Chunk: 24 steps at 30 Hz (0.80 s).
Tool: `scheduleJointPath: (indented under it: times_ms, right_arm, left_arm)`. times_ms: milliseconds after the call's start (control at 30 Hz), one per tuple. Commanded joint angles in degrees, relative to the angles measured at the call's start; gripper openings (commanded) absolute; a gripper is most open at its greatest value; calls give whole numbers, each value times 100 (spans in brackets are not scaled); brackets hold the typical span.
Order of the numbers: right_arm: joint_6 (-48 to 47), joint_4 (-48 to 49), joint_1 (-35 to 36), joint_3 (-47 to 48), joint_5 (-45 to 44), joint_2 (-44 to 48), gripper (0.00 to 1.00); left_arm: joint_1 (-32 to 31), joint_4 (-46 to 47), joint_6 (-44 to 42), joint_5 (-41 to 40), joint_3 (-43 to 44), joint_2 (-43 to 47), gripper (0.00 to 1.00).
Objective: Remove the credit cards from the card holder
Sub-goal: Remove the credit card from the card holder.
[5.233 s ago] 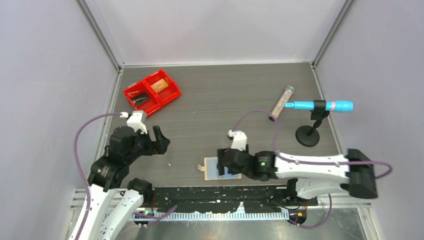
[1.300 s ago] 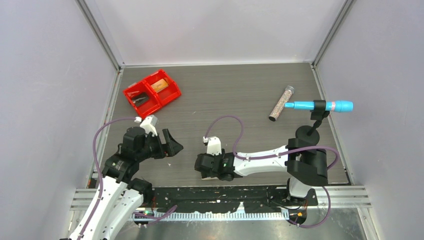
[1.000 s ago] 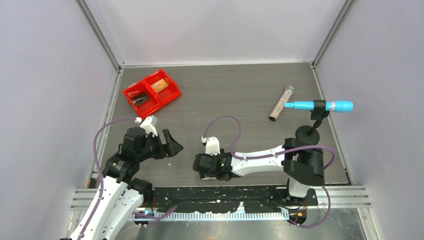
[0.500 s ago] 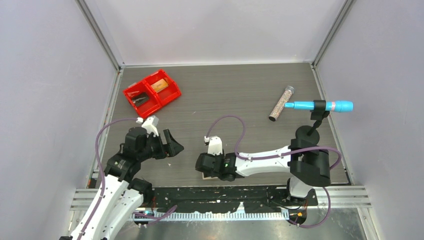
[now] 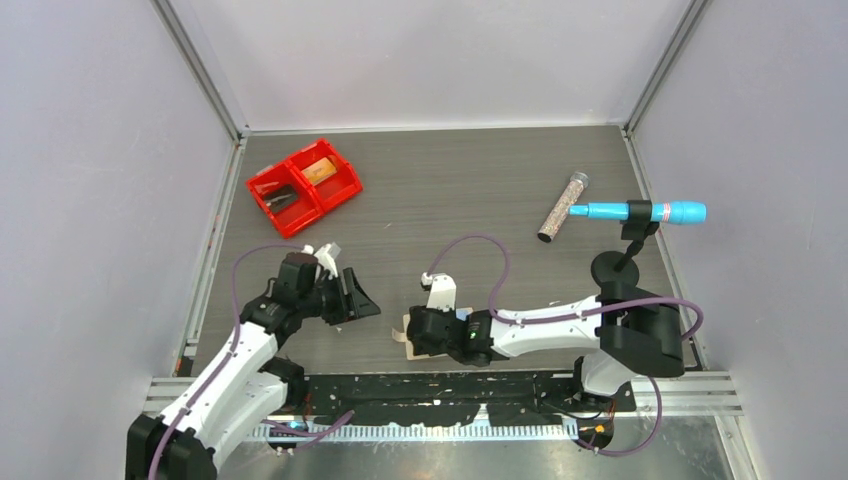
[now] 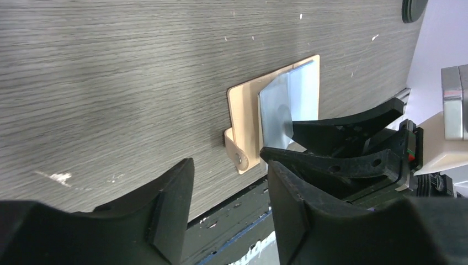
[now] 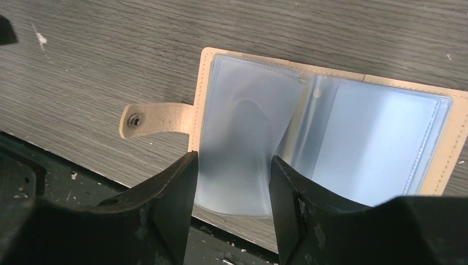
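- The small flat tan leather-like card holder (image 7: 331, 143) lies spread open at the near edge of the dark grey wood-grain bench (image 5: 450, 180). Its translucent blue-grey sleeves face up, and its snap tab (image 7: 157, 120) sticks out flat to one side.
- The right end effector (image 7: 233, 163) is low over the holder, its black fingers apart on either side of one sleeve leaf (image 7: 237, 138). In the left wrist view this leaf stands tilted up off the holder. I cannot tell whether the fingers press it.
- The left end effector (image 6: 229, 165) is just left of the holder, above bare bench. Its fingers are apart with nothing between them, pointing toward the tab.
- Farther back on the left sits a red plastic two-compartment bin (image 5: 325, 208). It has dark pieces in one half and an orange-tan piece in the other.
- Far right, a clear tube with speckled filling (image 5: 563, 207) lies on the bench. Beside it a bright blue pen-like rod (image 5: 640, 212) is clamped level on a black round-based stand (image 5: 615, 270).
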<state>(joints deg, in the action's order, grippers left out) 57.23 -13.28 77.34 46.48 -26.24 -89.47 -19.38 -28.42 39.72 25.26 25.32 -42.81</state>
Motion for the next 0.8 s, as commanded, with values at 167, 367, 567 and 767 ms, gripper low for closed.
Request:
scheduleJointPath:
  times_ms: [167, 367, 567, 767]
  right_arm:
    - [145, 1050, -127, -584, 131, 524, 56]
    - [187, 1451, -195, -944, 198, 774, 56]
    - [192, 1738, -249, -1193, 294, 917, 56]
    - [206, 2036, -312, -1494, 355, 1081, 56]
  left_arm:
    - [-390, 1238, 281, 414, -72, -612, 46]
    - [-706, 1823, 475, 524, -115, -1204, 43]
    - [-1089, 2215, 554, 524, -4, -1702, 41]
    - [-1381, 2428, 611, 470, 148, -2202, 39]
